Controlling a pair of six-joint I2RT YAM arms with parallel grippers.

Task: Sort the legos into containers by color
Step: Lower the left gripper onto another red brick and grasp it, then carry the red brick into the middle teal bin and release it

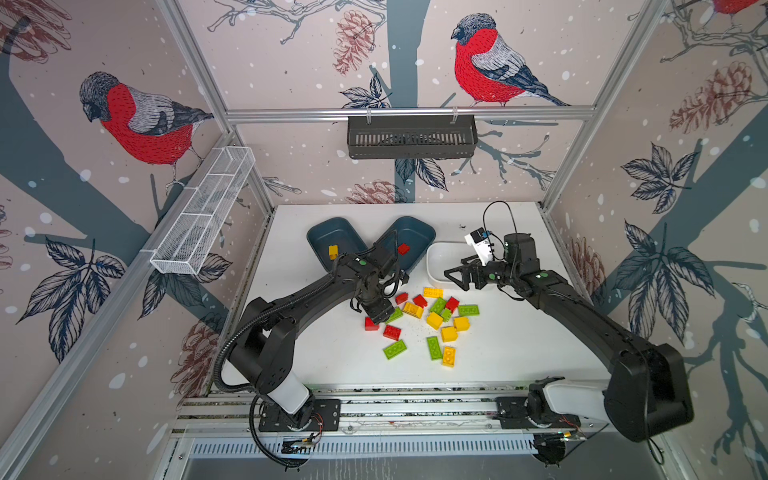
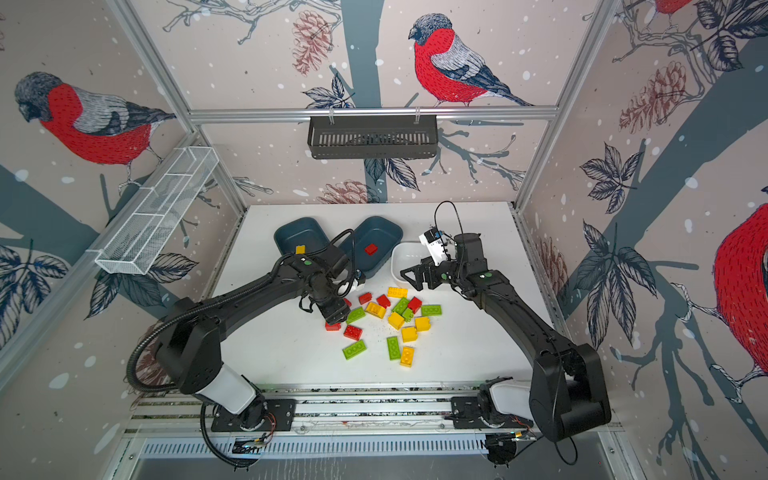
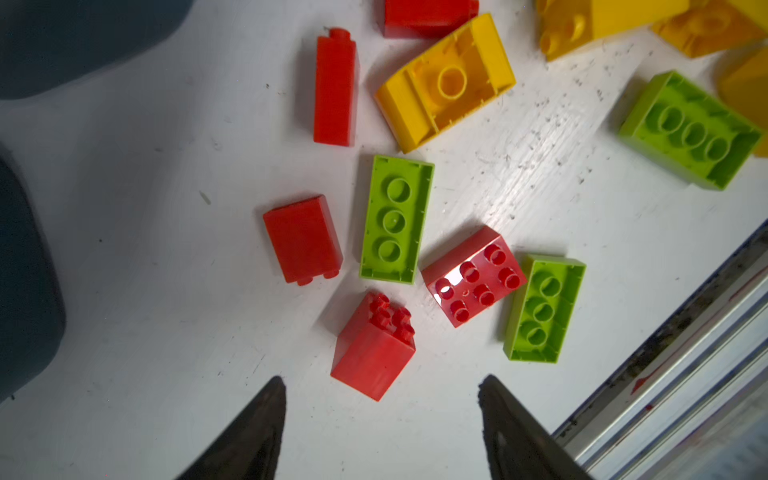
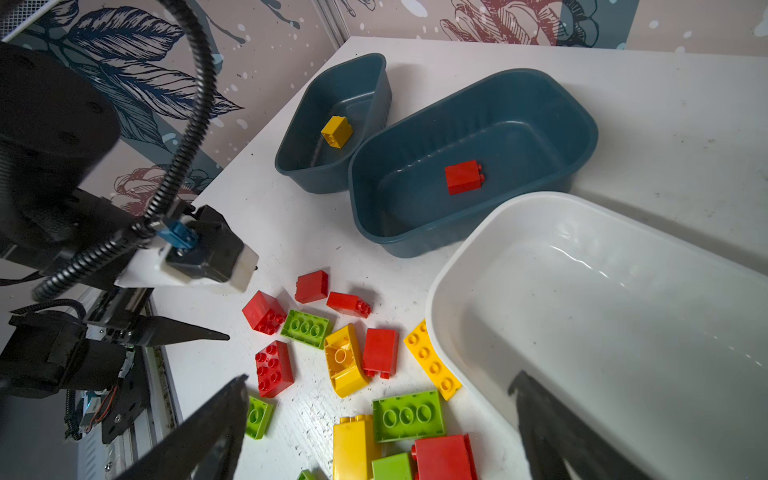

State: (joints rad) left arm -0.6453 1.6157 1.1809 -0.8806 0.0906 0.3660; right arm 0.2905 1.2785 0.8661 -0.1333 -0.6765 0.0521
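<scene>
Left gripper [image 3: 383, 380]: jaws apart and holding nothing, low over the table, tips lined up on one red brick [image 3: 374, 353].
Red brick: lies on its side just ahead of the tips, studs pointing away from them. It sits at the edge of the loose pile, touching no other brick.
Handling (judged): light, stiff, hard plastic, not fragile. The glossy faces look slippery, so it may skate if one finger lands first.
Hold (judged): across two flat opposite walls at mid-length, not over the studs.
Right gripper [image 1: 454, 277]: jaws spread wide and empty, hanging over the near end of the white tub [image 4: 436, 286].
Loose legos [image 1: 434, 318]: red, yellow and lime mixed at mid-table, some touching, several upside down.
Yellow's tub [image 4: 307, 183]: dark teal, holds one yellow brick [image 4: 336, 131].
Red's tub [image 4: 415, 245]: dark teal, holds one red brick [image 4: 463, 177]. It touches the other teal tub and is the likely drop for this pick.
White tub: nothing seen in it.
Surface: white table [image 1: 332, 361], smooth, scuffed, flecked with dark specks.
Room: bird-print walls [image 1: 145, 120] on a metal frame. A black basket [image 1: 411, 137] hangs on the back rail and a white mesh rack [image 1: 203, 212] on the left wall.
</scene>
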